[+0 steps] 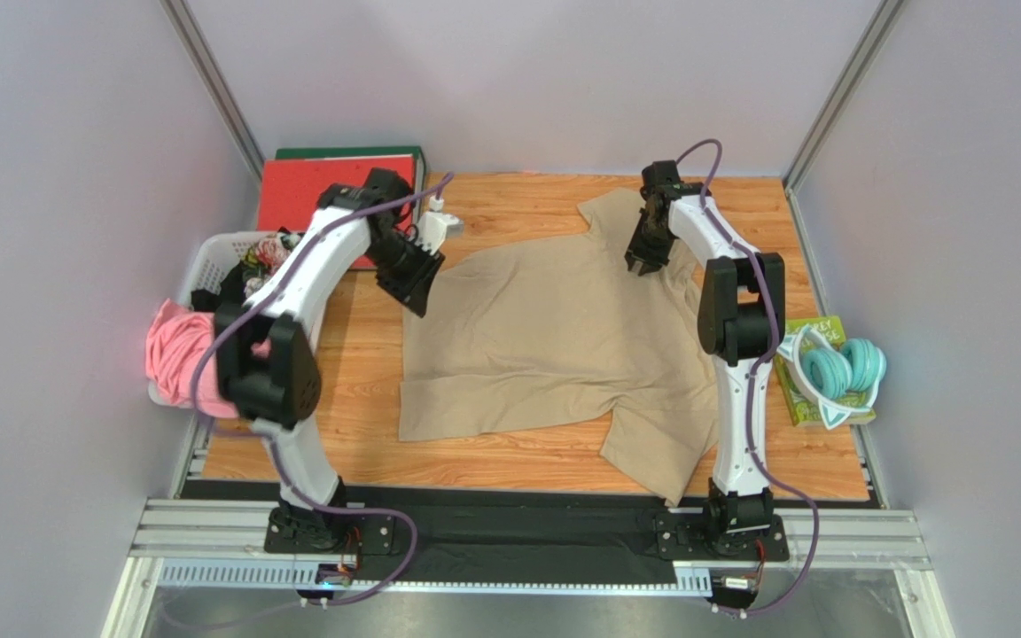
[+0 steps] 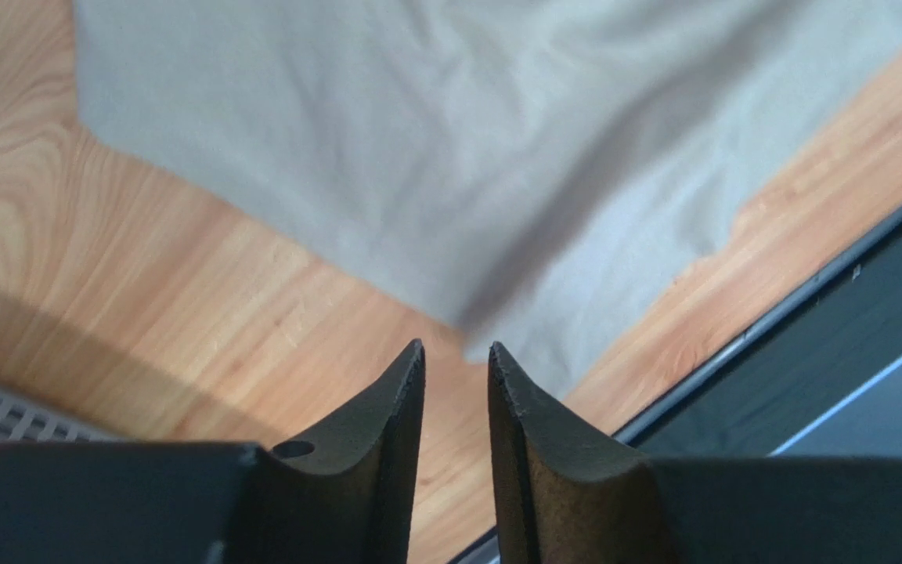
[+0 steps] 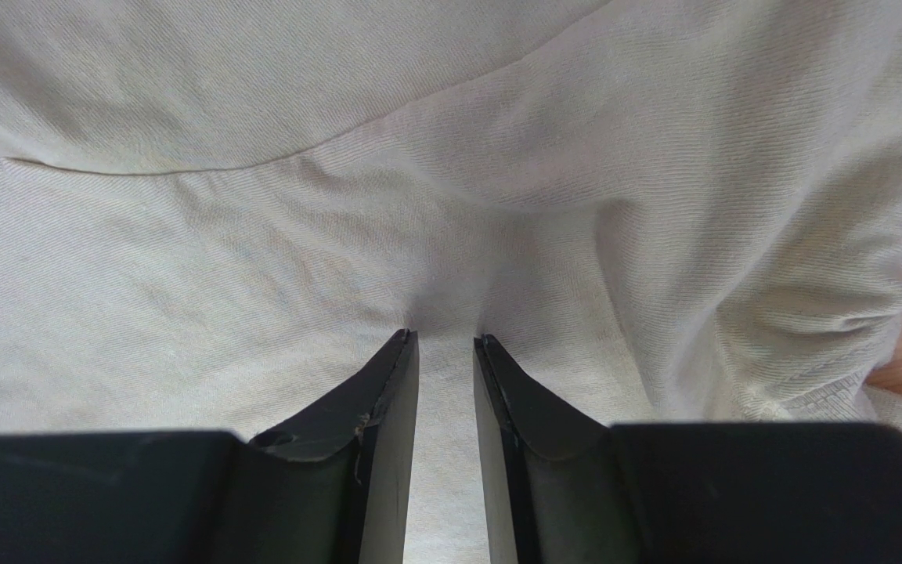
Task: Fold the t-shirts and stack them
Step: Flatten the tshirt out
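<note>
We count one tan t-shirt flat on the counter, near sleeve over the edge. Our left fingers are slightly apart and empty, our right fingers are open just over its far part. One basket holds pink cloth.

The wooden table is carrying a tan t-shirt, which is lying spread across its middle with one sleeve reaching the near edge. A red folder is lying at the far left corner. A white basket is sitting at the left edge, and a green book at the right edge.
</note>
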### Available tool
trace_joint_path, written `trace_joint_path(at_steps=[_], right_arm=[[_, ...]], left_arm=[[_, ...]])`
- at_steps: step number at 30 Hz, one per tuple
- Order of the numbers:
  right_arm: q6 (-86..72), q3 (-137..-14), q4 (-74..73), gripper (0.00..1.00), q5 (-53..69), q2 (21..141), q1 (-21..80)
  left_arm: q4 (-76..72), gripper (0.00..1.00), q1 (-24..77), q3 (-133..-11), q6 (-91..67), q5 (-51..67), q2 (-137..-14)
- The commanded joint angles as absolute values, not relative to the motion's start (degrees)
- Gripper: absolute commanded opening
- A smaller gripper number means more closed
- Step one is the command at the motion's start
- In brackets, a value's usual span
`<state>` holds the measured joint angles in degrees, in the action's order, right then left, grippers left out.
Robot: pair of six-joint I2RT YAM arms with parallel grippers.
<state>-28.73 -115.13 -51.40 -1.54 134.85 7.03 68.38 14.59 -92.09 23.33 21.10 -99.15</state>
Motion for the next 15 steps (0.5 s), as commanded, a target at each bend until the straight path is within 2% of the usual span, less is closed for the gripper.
trace_joint_path(at_steps=[1,2,5,15], right_arm=[[-29.27,-117.85,-50.80,0.30,-0.97,134.21,6.86],[-29.27,-118.21,-50.89,0.30,-0.79,134.47,6.86],[-29.36,-119.18,-50.98,0.30,-0.88,134.56,6.77],[-29.62,-119.35,-50.27,0.30,1.41,134.91,6.85]], left_arm=[[66.96,0.29,14.50,-104.21,12.76,20.74,-119.41],[67.93,0.28,14.50,-109.28,12.40,21.00,-122.14],[67.50,0.28,14.50,-113.98,11.43,21.10,-127.17],[65.31,0.30,14.24,-116.10,9.76,16.19,-132.18]])
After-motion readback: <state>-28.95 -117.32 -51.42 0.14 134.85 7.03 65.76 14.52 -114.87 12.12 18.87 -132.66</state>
